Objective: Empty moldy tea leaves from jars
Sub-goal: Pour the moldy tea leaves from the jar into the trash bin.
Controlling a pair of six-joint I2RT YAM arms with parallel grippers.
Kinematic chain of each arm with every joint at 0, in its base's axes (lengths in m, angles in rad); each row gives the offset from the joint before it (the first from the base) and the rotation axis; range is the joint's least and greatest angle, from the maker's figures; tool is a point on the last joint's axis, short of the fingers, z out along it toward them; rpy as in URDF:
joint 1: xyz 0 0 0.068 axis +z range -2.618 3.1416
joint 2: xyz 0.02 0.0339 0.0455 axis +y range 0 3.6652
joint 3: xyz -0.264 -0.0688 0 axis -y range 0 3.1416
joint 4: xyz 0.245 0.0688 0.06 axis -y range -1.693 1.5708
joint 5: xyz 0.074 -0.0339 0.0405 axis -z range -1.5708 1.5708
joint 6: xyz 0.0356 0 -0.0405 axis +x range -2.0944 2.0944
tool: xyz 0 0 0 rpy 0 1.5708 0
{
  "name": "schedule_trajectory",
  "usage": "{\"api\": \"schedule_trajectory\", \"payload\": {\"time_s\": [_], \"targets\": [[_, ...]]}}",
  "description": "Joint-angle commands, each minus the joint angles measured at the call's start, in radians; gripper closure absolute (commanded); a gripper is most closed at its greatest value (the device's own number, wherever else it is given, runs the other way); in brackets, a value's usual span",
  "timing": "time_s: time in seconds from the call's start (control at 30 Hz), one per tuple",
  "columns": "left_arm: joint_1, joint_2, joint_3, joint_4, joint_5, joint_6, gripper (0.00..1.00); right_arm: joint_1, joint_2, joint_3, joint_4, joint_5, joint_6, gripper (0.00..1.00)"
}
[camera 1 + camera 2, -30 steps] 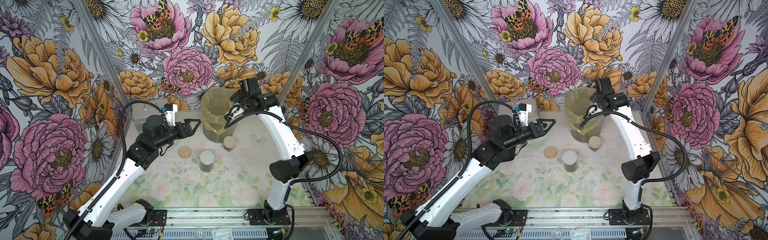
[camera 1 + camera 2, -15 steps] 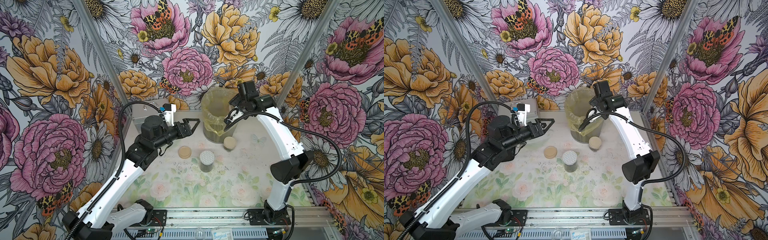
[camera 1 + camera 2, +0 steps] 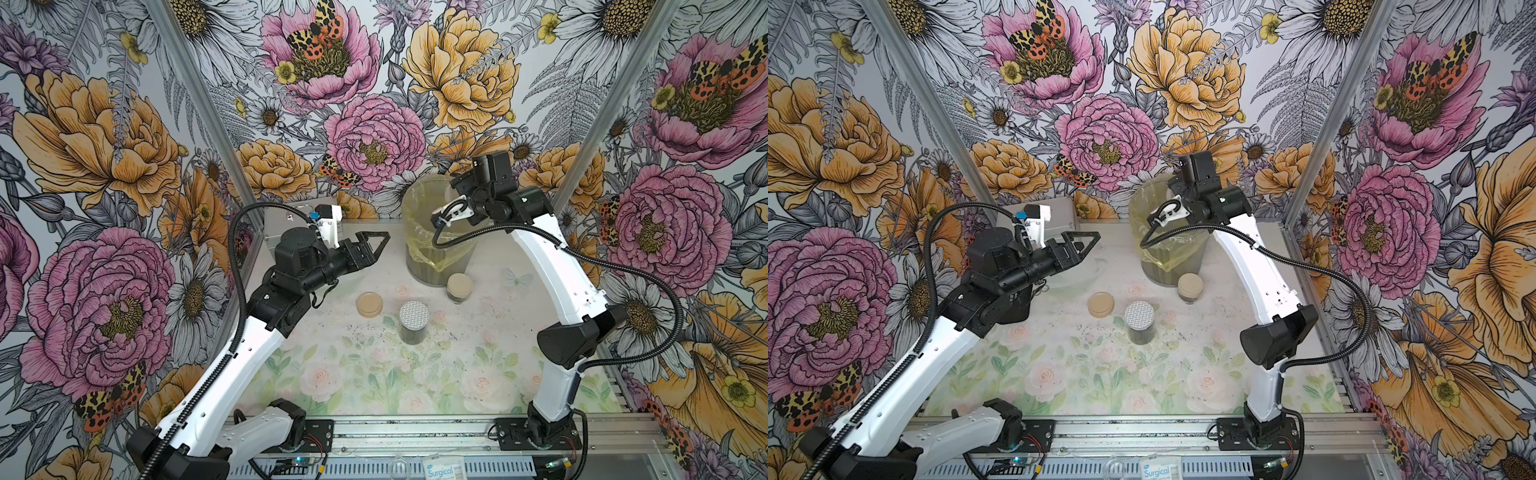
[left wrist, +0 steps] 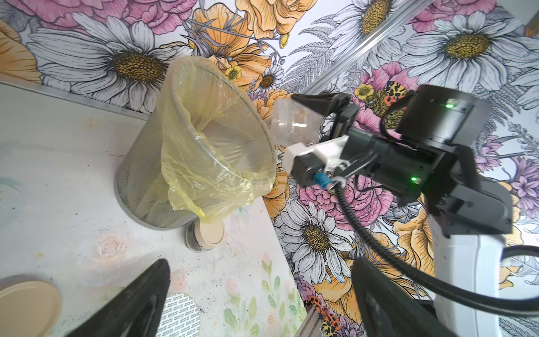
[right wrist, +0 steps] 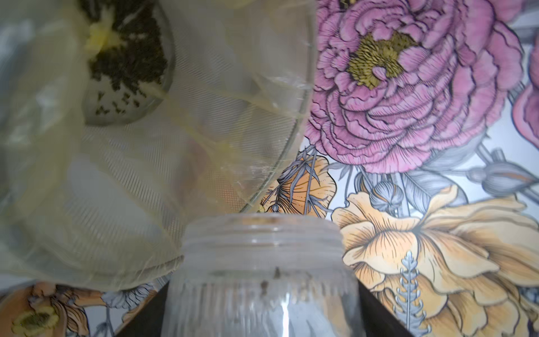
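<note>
My right gripper (image 4: 293,124) is shut on a clear lidless jar (image 4: 287,128), held tipped with its mouth at the rim of the bin. Through this jar (image 5: 262,277) only a few dark specks cling to the glass. Dark tea leaves (image 5: 128,58) lie at the bottom of the bin's yellow bag. Two lidded jars stand upright on the table in both top views: one with a silver dotted lid (image 3: 414,322), one with a tan lid (image 3: 459,287) against the bin's foot. My left gripper (image 3: 380,245) hangs open and empty left of the bin.
The mesh bin (image 3: 415,199) with its yellow bag stands at the back middle. A loose tan lid (image 3: 369,304) lies flat left of the silver-lidded jar. A silver metal case (image 3: 286,220) sits in the back left corner. Dark crumbs speckle the table.
My right wrist has shifted slightly toward the back over the bin, still gripping the jar. The left arm has hardly moved.
</note>
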Motion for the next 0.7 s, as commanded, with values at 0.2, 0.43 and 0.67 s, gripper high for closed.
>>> {"api": "schedule_trajectory", "payload": {"time_s": [0.2, 0.43, 0.67], "targets": [[0.112, 0.064, 0.198, -0.172, 0.048, -0.011, 0.01, 0.044, -0.092, 0.034, 0.135, -0.086, 0.907, 1.0], [0.112, 0.089, 0.312, -0.282, -0.004, -0.043, 0.01, 0.057, -0.191, -0.119, 0.238, -0.366, 1.397, 1.0], [0.117, 0.152, 0.46, -0.451, 0.012, -0.041, 0.13, 0.085, -0.428, -0.706, 0.793, -0.607, 1.496, 1.0]]}}
